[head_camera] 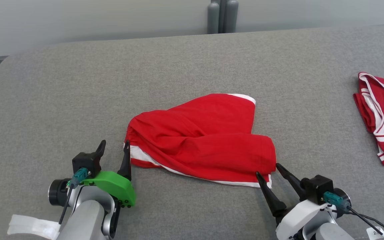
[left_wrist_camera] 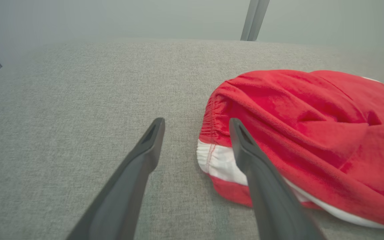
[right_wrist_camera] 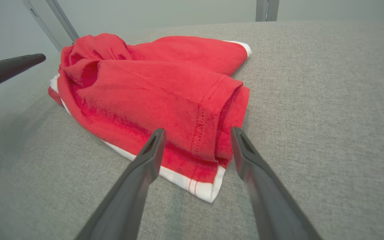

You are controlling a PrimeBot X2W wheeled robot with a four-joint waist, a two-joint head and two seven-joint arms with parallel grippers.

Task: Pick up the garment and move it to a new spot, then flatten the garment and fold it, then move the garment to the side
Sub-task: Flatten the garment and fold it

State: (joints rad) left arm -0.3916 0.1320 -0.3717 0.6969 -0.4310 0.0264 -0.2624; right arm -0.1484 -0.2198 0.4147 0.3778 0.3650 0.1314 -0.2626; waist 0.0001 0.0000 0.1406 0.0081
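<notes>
Both tools open, empty: left tool lower left beside the waistband, right tool lower right at the hem corner. Red garment sits bunched mid-frame on grey padded surface. Probably soft, light, floppy; pinch waistband and hem corners. Two tools, two garments: second garment far right.

A wide surface covered in grey woven fabric carries 2 pieces of clothing. Near its middle lies a red garment with white trim, crumpled and loosely folded over itself. Well apart from it, at the right edge of the head view, a striped garment in red and white lies bunched up.
</notes>
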